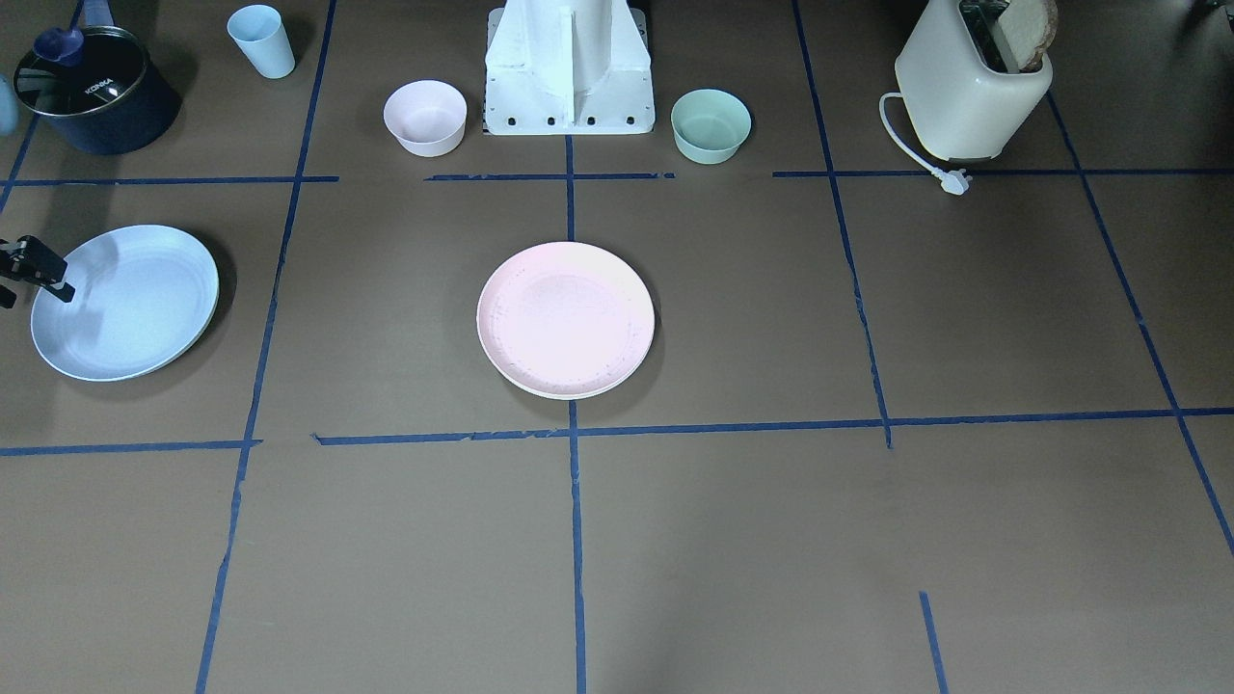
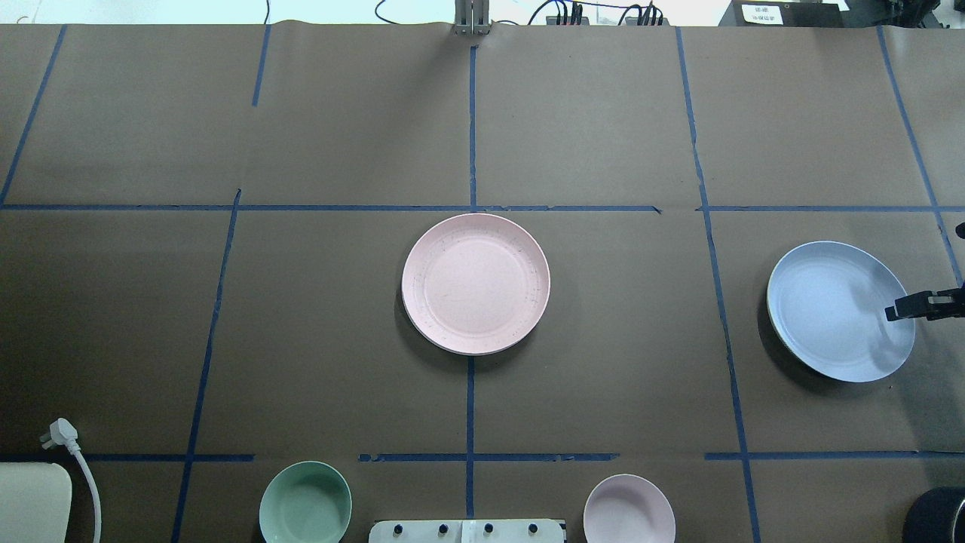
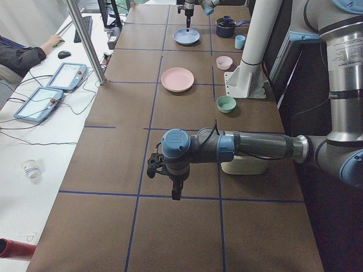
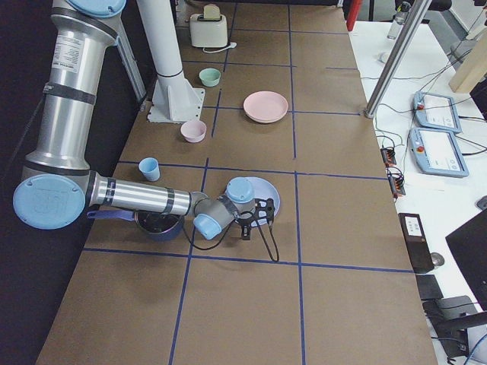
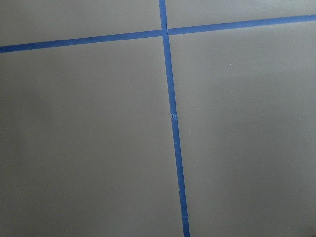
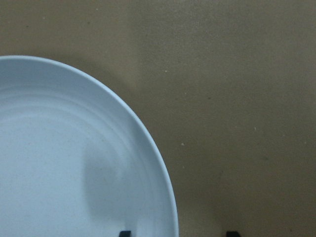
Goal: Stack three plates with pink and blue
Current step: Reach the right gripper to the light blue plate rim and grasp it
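Judging by how things lie, the stacking is unfinished. Off at 9 o'clock the left end effector (image 3: pixel 174 190) hangs over the desk (image 2: pixel 226 339), far from every plate; it is open. The pink plate (image 2: pixel 476 283) sits at the centre, and a pale edge (image 1: pixel 569 395) under it may be the cream plate, though that is unsure. Well apart at 3 o'clock lies the blue plate (image 2: pixel 837 311), not yet stacked. The right end effector (image 2: pixel 914 305), spread and empty, straddles its 3 o'clock rim.
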`<state>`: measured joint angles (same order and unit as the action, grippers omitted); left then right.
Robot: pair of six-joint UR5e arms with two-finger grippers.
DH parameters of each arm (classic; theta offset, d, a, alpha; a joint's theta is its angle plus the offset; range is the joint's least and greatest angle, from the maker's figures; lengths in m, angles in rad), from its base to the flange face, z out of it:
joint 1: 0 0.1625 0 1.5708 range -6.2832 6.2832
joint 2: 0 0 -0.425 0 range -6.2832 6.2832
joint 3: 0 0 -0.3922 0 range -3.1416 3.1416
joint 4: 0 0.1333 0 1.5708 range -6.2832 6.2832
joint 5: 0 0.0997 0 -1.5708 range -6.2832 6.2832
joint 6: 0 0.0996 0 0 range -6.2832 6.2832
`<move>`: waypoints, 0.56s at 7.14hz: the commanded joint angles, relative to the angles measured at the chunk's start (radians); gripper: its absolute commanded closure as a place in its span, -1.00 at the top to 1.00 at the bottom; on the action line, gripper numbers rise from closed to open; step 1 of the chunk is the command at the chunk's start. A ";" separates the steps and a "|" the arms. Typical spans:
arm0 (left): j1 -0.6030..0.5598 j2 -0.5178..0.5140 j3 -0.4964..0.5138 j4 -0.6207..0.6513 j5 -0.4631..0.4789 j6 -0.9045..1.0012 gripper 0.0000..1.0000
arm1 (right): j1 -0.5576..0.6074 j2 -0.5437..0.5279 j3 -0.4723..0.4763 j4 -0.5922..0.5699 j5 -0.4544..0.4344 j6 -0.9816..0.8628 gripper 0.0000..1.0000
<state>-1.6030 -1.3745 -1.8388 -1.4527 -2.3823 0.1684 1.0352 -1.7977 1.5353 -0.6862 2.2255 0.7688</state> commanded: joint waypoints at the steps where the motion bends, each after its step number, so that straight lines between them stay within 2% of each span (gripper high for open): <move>1: 0.000 0.000 -0.007 0.000 0.000 -0.001 1.00 | -0.003 0.001 -0.009 0.008 0.002 0.004 -1.00; 3: 0.000 0.000 -0.010 0.000 -0.001 -0.001 1.00 | -0.001 0.006 0.008 0.010 0.025 0.027 -1.00; 4: 0.000 0.000 -0.010 0.000 0.000 -0.001 1.00 | 0.002 0.012 0.035 0.008 0.104 0.071 -1.00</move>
<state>-1.6030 -1.3745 -1.8476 -1.4527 -2.3829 0.1672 1.0339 -1.7916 1.5438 -0.6774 2.2609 0.7994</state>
